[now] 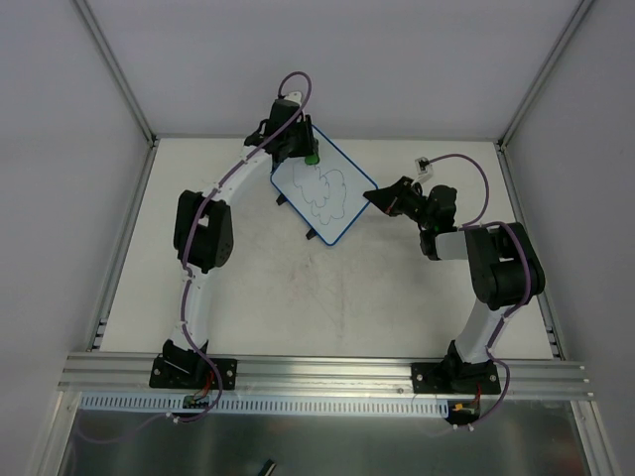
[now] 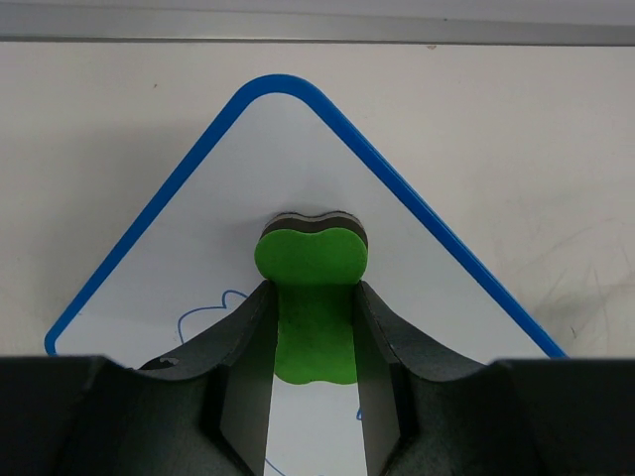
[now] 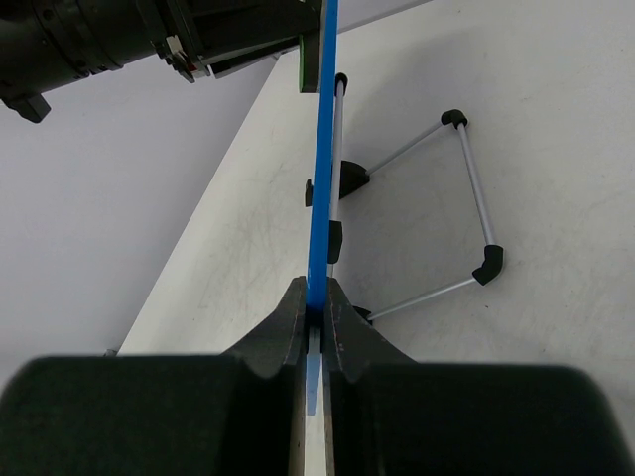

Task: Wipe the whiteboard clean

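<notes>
The whiteboard (image 1: 324, 195) sits at the desk's (image 1: 298, 297) far middle, rim pinched in my closed right tool (image 3: 317, 309). My left tool (image 2: 316, 297) clamps the green eraser (image 2: 313, 260); I'd press flat, sweeping across the blue scribble (image 1: 332, 186).

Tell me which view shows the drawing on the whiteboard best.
Top external: the whole blue scribble lies in sight on the whiteboard. Left wrist shows only bits of line beside the green eraser. Right wrist sees the board edge-on, no drawing.
</notes>
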Robot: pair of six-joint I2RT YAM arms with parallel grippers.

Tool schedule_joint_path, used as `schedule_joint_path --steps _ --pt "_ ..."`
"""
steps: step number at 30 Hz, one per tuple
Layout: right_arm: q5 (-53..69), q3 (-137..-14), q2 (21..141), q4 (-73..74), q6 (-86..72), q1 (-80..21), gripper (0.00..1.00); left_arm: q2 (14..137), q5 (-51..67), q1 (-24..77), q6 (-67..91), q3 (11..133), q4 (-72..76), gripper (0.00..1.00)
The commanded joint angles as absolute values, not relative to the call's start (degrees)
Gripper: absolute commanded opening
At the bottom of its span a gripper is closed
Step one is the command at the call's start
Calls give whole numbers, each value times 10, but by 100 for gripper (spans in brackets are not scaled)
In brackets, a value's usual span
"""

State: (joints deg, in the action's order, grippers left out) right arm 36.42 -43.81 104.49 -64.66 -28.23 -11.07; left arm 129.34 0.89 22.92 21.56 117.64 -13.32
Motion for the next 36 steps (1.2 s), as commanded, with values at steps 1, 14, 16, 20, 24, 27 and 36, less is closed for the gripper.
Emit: schedule_joint_path --steps 1,14,16,20,24,27,36 --pt "376 -442 1024 -655 -237 -118 0 1310 51 234 206 1199 -107 0" --pt "376 -446 1027 -655 -238 -118 0 1311 75 271 149 1198 -95 0" --pt "375 -446 1027 -655 -236 -119 0 1311 81 274 142 1196 -94 0" --pt "376 -446 1027 -655 -237 -119 0 1303 61 279 144 1180 -91 0" --pt "374 -443 1023 -655 -234 -119 0 1294 19 273 160 1158 -92 0" --pt "374 -442 1021 -655 -233 -119 0 1288 22 260 186 1139 -91 0" --pt "376 -440 1016 -655 -232 -119 0 1271 20 209 236 1065 -93 0"
